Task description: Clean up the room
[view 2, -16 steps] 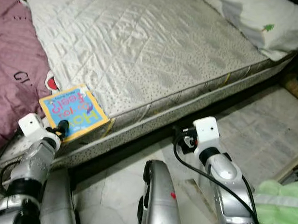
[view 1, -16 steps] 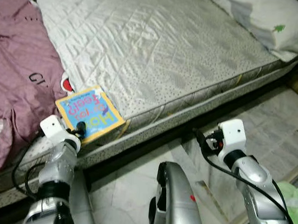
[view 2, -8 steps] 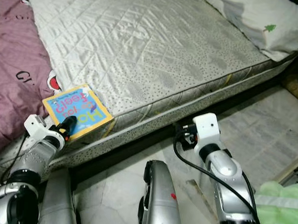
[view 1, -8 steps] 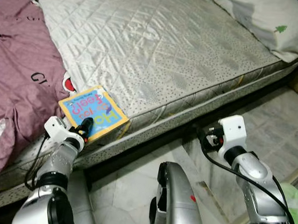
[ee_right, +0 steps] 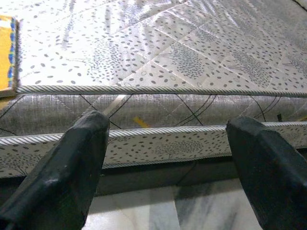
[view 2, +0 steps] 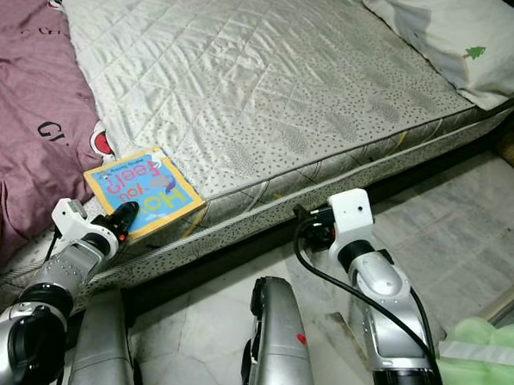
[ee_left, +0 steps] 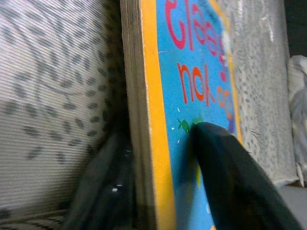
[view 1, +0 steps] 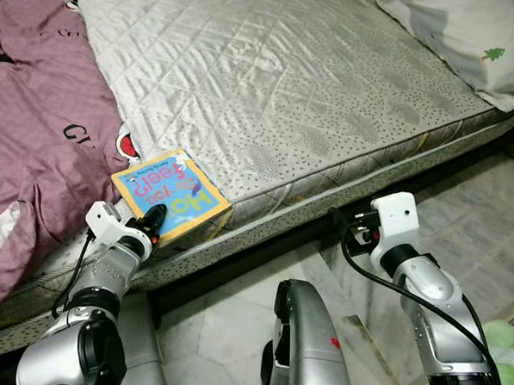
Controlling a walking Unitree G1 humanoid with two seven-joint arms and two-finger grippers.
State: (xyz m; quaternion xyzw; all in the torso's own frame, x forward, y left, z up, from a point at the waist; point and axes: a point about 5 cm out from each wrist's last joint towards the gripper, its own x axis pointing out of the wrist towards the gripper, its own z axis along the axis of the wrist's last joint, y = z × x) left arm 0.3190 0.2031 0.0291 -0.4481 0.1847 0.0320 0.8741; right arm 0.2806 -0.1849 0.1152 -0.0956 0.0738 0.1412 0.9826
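A book [view 1: 170, 194] with a yellow border and a blue cover lies flat at the near edge of the mattress [view 1: 289, 82], its corner jutting slightly over the side. The cover carries red and pink lettering, upside down from the robot's side. Just beside the book, on the robot's left, a mauve blanket [view 1: 37, 121] with dark letters is spread over the bed, and a small red and white patch [view 1: 124, 142] shows at its edge near the book's far corner.

The left gripper [view 1: 152, 220] is at the book's near edge. In the left wrist view one black finger [ee_left: 230, 172] lies on top of the blue cover, and the other sits below the stack of page edges, dim in shadow against the mattress side. The jaws are clamped on the book, one above and one beneath.

The right gripper [ee_right: 168, 158] is held low in front of the mattress side, well apart from the book, above the pale marble floor [view 1: 225, 312]. Its jaws stand wide apart with nothing between them; the right wrist view looks between them at the piped mattress edge.

A white pillow [view 1: 472, 40] with a small green tree print rests at the far right of the bed. A light green cloth [view 2: 490, 360] shows at the lower right.
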